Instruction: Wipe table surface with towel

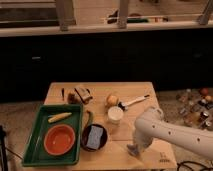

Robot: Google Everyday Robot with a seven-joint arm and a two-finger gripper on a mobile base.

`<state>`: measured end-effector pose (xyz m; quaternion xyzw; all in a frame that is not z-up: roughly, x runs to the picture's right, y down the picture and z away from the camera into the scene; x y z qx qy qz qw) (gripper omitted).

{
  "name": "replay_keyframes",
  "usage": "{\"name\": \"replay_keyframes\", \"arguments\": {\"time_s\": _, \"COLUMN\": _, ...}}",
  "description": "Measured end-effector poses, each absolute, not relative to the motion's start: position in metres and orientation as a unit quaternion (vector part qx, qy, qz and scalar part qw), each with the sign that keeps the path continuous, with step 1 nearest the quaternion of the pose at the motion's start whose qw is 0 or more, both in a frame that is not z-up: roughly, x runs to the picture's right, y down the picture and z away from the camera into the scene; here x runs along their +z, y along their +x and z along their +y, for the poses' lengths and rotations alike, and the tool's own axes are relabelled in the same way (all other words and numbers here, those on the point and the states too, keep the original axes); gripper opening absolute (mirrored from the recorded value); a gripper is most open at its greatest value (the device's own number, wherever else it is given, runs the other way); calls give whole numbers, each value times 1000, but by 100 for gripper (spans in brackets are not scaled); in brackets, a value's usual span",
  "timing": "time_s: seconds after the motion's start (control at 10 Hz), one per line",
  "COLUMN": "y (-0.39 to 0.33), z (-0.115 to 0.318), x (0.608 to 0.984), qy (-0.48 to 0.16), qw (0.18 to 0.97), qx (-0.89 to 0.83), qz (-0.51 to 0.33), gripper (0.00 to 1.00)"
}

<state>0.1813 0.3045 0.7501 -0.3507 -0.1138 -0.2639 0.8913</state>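
My gripper (134, 149) is at the end of the white arm (165, 132), which reaches in from the lower right. It is pressed down near the front edge of the wooden table (125, 90), right of centre. A small greyish towel (132, 150) shows under it, mostly hidden by the gripper.
A green tray (36, 131) at the front left holds an orange bowl (59, 140) and a yellow item (59, 117). A black bowl with a grey sponge (94, 137), a white cup (115, 114), an orange fruit (113, 99), a white-handled brush (134, 102) and brown items (82, 94) lie mid-table. Bottles (195, 105) stand right.
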Motion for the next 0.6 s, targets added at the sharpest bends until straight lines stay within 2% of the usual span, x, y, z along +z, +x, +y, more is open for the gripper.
{"name": "replay_keyframes", "arguments": {"time_s": 0.6, "y": 142, "z": 292, "x": 760, "qy": -332, "qw": 888, "qx": -281, "qz": -151, "gripper": 0}}
